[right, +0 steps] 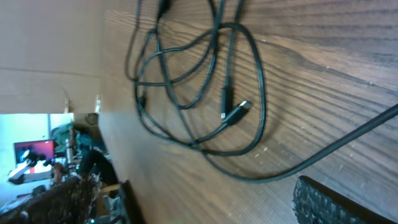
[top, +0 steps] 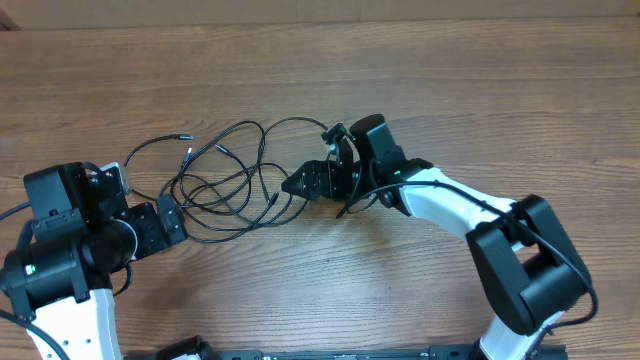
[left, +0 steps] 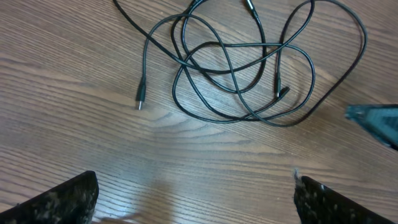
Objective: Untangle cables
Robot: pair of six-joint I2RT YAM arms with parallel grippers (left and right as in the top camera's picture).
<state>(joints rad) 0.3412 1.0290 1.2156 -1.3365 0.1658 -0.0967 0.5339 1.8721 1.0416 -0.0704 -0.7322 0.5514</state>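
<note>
Thin black cables (top: 216, 190) with small silver plug ends lie tangled in loose loops on the brown wooden desk (top: 420, 80). They sit just ahead of the spread left end effector (top: 172, 221) and beside the right end effector (top: 298, 184), which is also spread and pinches nothing.

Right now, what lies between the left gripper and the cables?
Only bare table between the left gripper and the cables; the left wrist view shows it.
</note>
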